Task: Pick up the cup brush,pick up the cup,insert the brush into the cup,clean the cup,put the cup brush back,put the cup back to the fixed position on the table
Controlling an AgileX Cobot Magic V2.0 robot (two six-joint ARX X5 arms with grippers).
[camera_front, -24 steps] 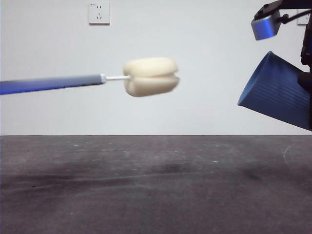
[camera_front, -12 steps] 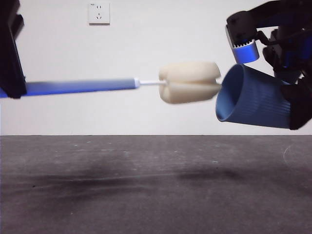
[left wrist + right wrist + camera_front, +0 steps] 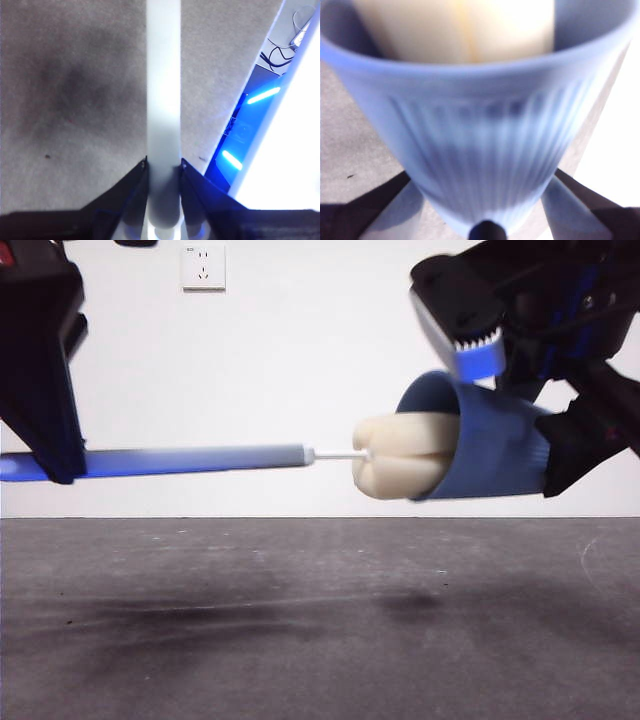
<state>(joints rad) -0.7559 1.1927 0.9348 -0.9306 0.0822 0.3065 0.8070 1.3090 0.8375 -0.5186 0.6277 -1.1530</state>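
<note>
- The table (image 3: pixel 300 620) is dark grey and matte, scuffed, with faint pale marks and soft dark shadows lying under the held things; its far edge meets a plain white wall (image 3: pixel 300 360).
- A white wall socket (image 3: pixel 203 267) sits high on that wall. Its small marking is too tiny to read, and no other writing shows.
- The left gripper (image 3: pixel 163 167) comes in at the left edge of the front view, its jaws clamped narrow on the grey handle of the cup brush (image 3: pixel 200 459), which it holds level above the table.
- The brush's cream-yellow sponge head (image 3: pixel 400 460) is partly inside the mouth of the cup (image 3: pixel 490 455), with its rear half showing outside the rim.
- The right gripper (image 3: pixel 485 220) grips the blue ribbed cup near its base, a jaw on each side, holding it on its side in the air at the right, mouth toward the brush.
- Both things hang well clear of the table, with bare surface below them and open wall between the two arms.
</note>
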